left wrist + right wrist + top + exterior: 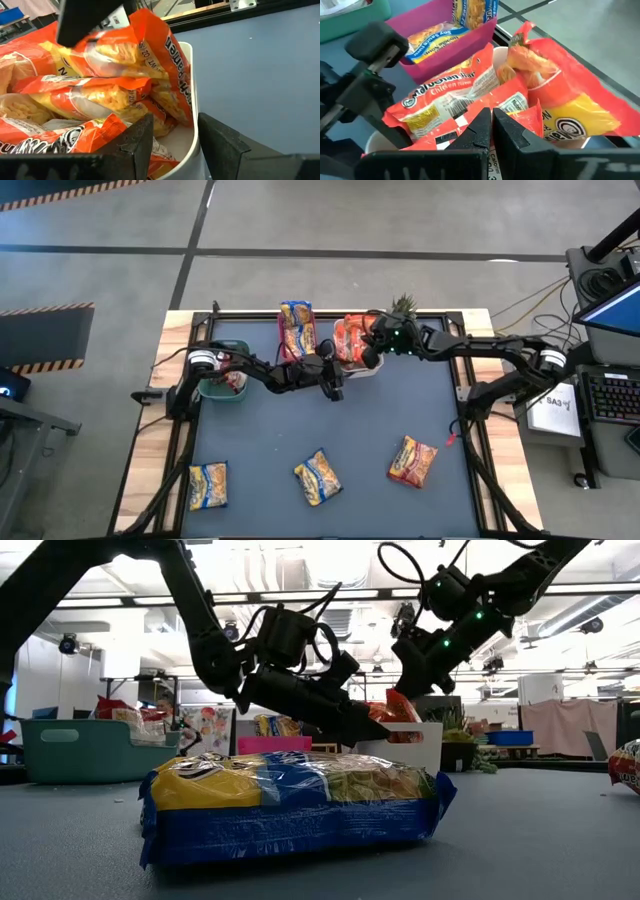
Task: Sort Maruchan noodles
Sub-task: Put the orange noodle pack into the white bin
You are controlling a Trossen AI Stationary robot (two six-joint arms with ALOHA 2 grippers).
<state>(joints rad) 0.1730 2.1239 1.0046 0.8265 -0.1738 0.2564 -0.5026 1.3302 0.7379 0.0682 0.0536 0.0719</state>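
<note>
From above, both arms are meeting over the white plastic bin [362, 365] of orange noodle packets [350, 338] at the grey surface's [400, 410] far edge; three more packets [317, 477] are lying near the front. At table height, a yellow-and-blue packet [290, 802] is filling the foreground. The left gripper [172, 137] is straddling the bin's wall, jaws partly apart, gripping nothing visible. The right gripper [492, 122] is hovering over the packets, jaws closed and empty.

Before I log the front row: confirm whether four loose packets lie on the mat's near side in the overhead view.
No: only three loose packets lie there, a yellow one, another yellow one and an orange one.
</note>
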